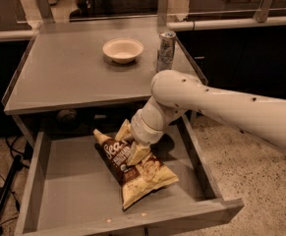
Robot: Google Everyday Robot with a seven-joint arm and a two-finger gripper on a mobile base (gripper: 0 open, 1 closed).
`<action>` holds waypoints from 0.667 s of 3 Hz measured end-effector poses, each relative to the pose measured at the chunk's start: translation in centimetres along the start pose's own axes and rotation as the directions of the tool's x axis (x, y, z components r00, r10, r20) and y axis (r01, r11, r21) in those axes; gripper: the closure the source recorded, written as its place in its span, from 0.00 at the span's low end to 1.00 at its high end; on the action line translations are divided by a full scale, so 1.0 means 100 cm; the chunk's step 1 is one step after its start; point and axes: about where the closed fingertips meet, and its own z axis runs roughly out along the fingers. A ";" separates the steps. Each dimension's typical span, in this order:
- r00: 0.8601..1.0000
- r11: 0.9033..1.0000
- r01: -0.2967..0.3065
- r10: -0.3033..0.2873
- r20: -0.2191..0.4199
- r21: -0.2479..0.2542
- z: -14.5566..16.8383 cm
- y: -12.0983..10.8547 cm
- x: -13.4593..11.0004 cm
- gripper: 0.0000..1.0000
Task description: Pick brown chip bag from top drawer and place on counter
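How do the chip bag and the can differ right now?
The brown chip bag lies in the top drawer; the can stands upright on the counter. The bag is dark brown and crinkly; the can is silvery and cylindrical. The gripper is down at the bag, away from the can.

Chip bag (133, 149) in top drawer (66, 183), below counter (59, 77)

Pale bowl (123, 49), upright, near middle of the desk's (59, 82) far edge; silver drinks can (166, 50) standing just right of it, by the right edge.
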 end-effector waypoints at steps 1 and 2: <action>1.000 1.000 0.012 -0.012 0.006 0.005 -0.007 -0.002 -0.002 1.00; 0.999 1.000 0.024 -0.024 0.025 -0.014 -0.018 -0.001 -0.014 1.00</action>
